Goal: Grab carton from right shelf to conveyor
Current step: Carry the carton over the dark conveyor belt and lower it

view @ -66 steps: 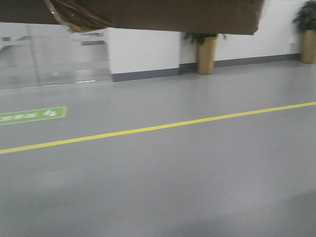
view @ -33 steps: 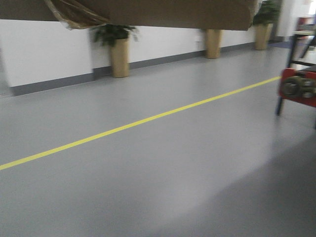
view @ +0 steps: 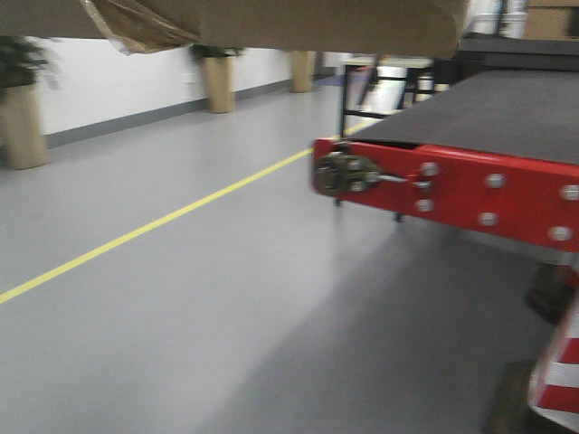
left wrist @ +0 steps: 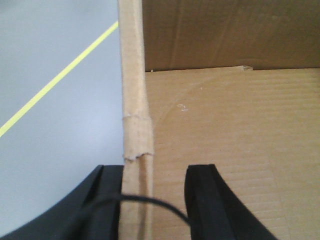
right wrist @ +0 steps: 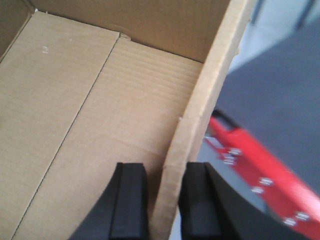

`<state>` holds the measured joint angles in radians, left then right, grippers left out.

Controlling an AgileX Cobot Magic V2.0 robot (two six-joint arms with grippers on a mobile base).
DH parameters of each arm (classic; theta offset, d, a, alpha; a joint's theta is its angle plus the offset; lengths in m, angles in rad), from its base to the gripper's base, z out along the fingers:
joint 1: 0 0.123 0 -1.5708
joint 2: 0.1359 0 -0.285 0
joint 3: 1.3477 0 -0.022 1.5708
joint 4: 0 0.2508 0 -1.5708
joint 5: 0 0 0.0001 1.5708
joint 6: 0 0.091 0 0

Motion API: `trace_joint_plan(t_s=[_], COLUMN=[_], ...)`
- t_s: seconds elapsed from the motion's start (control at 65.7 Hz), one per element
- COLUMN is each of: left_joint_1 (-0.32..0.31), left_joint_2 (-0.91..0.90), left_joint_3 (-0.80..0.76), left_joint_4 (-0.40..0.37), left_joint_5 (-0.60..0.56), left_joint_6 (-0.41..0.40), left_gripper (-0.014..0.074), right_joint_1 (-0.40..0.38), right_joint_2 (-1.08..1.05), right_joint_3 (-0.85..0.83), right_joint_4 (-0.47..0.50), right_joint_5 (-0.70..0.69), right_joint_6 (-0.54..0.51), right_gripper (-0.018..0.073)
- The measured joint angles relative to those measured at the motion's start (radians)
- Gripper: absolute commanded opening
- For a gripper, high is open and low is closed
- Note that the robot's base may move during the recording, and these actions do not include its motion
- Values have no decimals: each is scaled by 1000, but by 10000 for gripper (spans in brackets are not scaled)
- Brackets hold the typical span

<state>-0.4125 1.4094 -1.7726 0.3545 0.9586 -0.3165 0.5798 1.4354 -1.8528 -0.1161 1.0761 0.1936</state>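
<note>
1. The carton (view: pixel 271 23) is cut by the front view's top edge. Only a bottom strip shows, and its crumpled tape (view: pixel 136 27) is sharp.
2. The conveyor (view: pixel 470 185), below the carton's right end, runs off the right edge, its bolts blurred.
3. A red-and-white striped object (view: pixel 556 380), far below the carton's right end, is cropped and unidentifiable.
4. The left gripper (left wrist: pixel 152 172) and right gripper (right wrist: pixel 162 167) straddle carton walls. Their fingers (left wrist: pixel 202 200) are cropped at the bottom, and the walls hide the contact.
</note>
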Motion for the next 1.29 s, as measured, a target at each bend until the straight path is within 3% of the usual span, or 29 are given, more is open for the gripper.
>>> trace_joint_plan(t_s=[1.293], left_joint_1=[0], left_joint_2=[0], left_joint_3=[0], left_joint_4=[0], left_joint_5=[-1], left_joint_6=[0], left_gripper=[-6], right_joint_1=[0], right_joint_2=[0], right_joint_3=[0], right_joint_4=[0], right_joint_5=[0], right_joint_6=[0], right_gripper=[-69])
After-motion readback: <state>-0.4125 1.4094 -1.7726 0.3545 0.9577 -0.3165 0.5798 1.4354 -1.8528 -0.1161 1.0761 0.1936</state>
